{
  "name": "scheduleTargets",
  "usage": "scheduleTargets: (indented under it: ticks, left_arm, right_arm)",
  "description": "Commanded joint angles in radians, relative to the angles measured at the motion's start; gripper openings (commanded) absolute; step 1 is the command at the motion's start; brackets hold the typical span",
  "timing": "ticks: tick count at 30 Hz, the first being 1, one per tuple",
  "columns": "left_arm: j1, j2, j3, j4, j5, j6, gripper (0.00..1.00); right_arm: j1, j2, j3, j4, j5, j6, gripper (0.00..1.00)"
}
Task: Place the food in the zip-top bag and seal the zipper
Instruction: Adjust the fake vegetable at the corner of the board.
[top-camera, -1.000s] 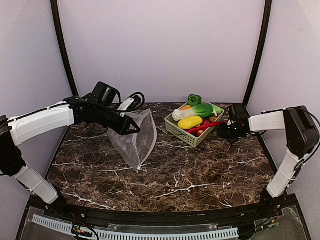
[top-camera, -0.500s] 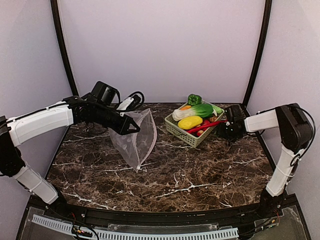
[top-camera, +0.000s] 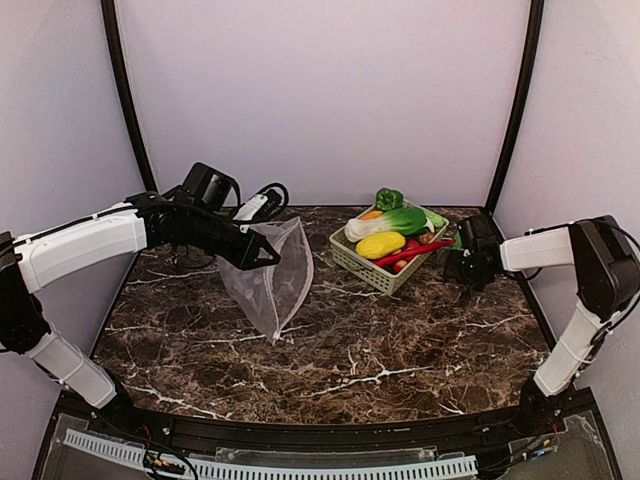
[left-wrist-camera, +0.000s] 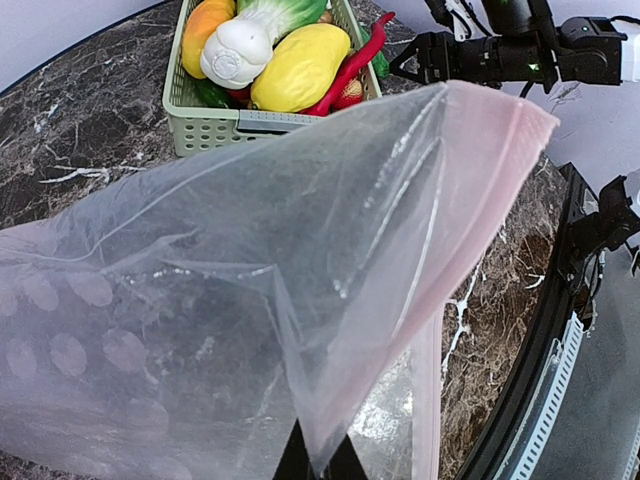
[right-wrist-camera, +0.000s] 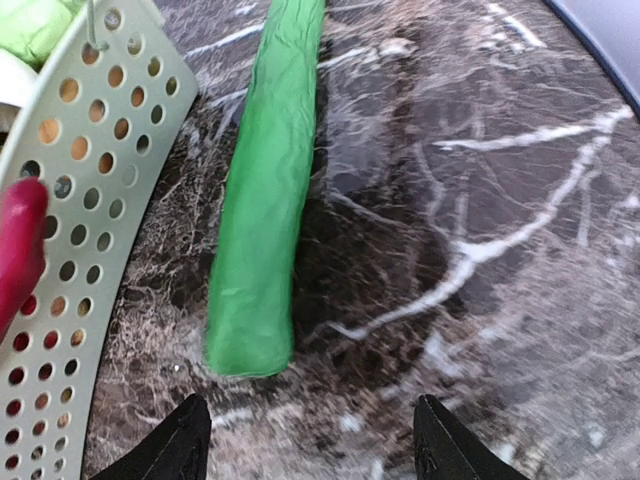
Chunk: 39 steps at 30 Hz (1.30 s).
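Top external view gives you a dark brown, white-veined marble-look table (top-camera: 350, 350), pale lilac walls (top-camera: 320, 90) and a black pole (top-camera: 125, 100) at each back corner. Well left of the pale green basket (top-camera: 362, 266), your left gripper (top-camera: 264, 257) is clamped on the zip-top bag (top-camera: 275, 285), holding it up so that it hangs with its lowest corner down by the table. In the left wrist view the pink zipper (left-wrist-camera: 470, 200) runs along the bag's right-hand edge. The basket itself holds bok choy (top-camera: 395, 221), an oval yellow fruit (top-camera: 380, 244), a red chili (top-camera: 410, 254) and a green pepper (top-camera: 389, 198) at its far rim. Just right of the basket a cucumber (right-wrist-camera: 265, 190) lies on the marble alongside the basket wall. Your right gripper (top-camera: 468, 264) sits low beside that cucumber, jaws apart with nothing between them.
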Motion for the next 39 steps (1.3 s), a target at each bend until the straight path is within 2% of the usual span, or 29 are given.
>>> scheduleTargets:
  ticks: [1,7,14,20,34,39]
  left_arm:
    - [0.006,-0.031,-0.011,-0.022,0.004,-0.003,0.01]
    - [0.006,-0.024,-0.012,-0.021,0.009,-0.005,0.01]
    - [0.006,-0.023,-0.012,-0.022,0.004,-0.005,0.01]
    - [0.006,-0.021,-0.012,-0.022,0.006,-0.005,0.01]
    - [0.006,-0.013,-0.009,-0.027,0.012,-0.006,0.01]
    - [0.006,-0.013,-0.008,-0.028,0.011,-0.006,0.01]
  right_arm:
    - [-0.009,-0.1,-0.051,-0.043,0.058,0.017,0.68]
    - [-0.018,-0.118,-0.052,-0.021,-0.012,-0.052,0.73]
    - [-0.049,-0.021,-0.003,0.024,-0.1,-0.096,0.72]
    - [-0.053,0.063,0.053,0.036,-0.1,-0.123,0.63]
    - [-0.053,0.139,0.103,0.062,-0.065,-0.145,0.48]
    - [-0.053,0.136,0.101,0.074,-0.051,-0.147,0.38]
